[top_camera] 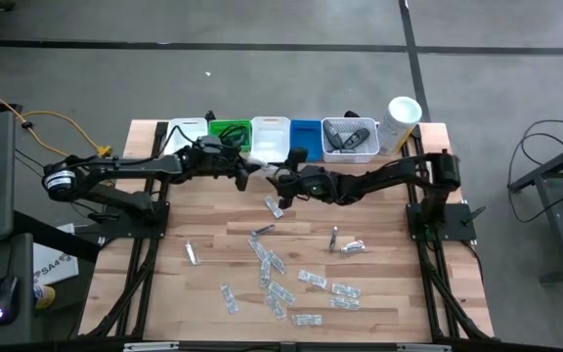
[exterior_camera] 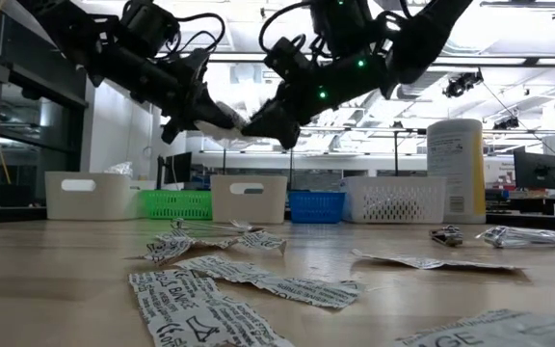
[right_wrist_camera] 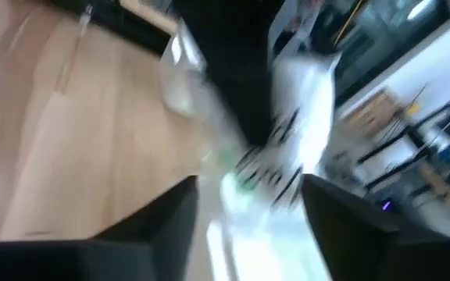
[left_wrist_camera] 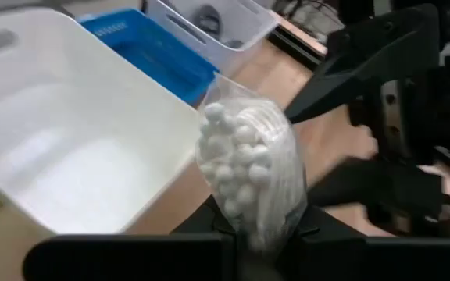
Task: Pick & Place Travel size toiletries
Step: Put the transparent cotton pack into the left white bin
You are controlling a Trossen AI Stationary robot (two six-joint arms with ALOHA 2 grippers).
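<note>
A clear sachet full of white cotton swabs hangs in the air in front of the middle white bin. My left gripper is shut on it. My right gripper faces it from the table's right side and is open. One right finger stands on either side of the sachet's far end. In the high view the left gripper and the right gripper meet near the bins. Several more sachets lie flat on the wooden table. My left gripper pinches the sachet's near end between its two fingers, coming nearly level from the table's left. The sachet sticks out past the fingertips, lifted clear of the table. My right gripper's fingers flank the sachet's other end; whether they touch it I cannot tell.
Along the far edge stand a white bin, a green bin, a white bin, a blue bin, a white basket and a tall white canister. Small toiletries lie at centre right.
</note>
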